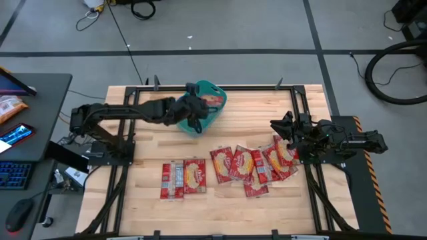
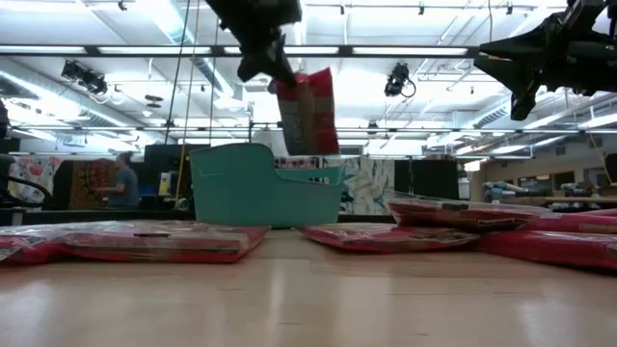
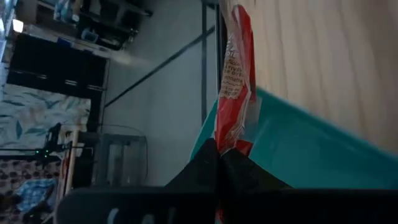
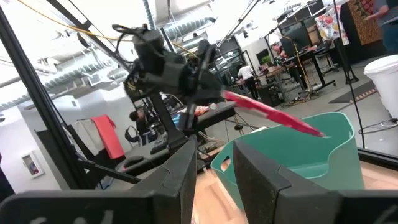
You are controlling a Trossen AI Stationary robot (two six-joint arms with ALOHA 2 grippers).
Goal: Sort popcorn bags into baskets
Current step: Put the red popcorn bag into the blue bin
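Note:
The teal tub (image 1: pixel 200 112) stands near the table's far edge; it also shows in the low view (image 2: pixel 265 188) and the right wrist view (image 4: pixel 298 155). My left gripper (image 1: pixel 195 107) is over it, shut on one red popcorn bag (image 2: pixel 308 111). Several more red bags lie flat on the table, two at the near left (image 1: pixel 183 179) and a overlapping heap at the right (image 1: pixel 257 163). My right gripper (image 1: pixel 277 127) hovers open above the heap's right end, high over the table (image 2: pixel 521 92), touching nothing. My left gripper pinches the popcorn bag between its two fingers at one end edge (image 3: pixel 219 144), as the left wrist view shows. The bag (image 4: pixel 273 112) is lifted clear and slants down from the fingers. Its lower end (image 2: pixel 313 145) hangs just above the tub's opening.
A dark side desk stands left of the table with an orange packet (image 1: pixel 10 107), a phone (image 1: pixel 17 135), a keyboard and a mouse. Black frame rails (image 1: pixel 293 100) run along the table. Bare wood lies along the near edge (image 1: pixel 220 213). People stand in the room beyond.

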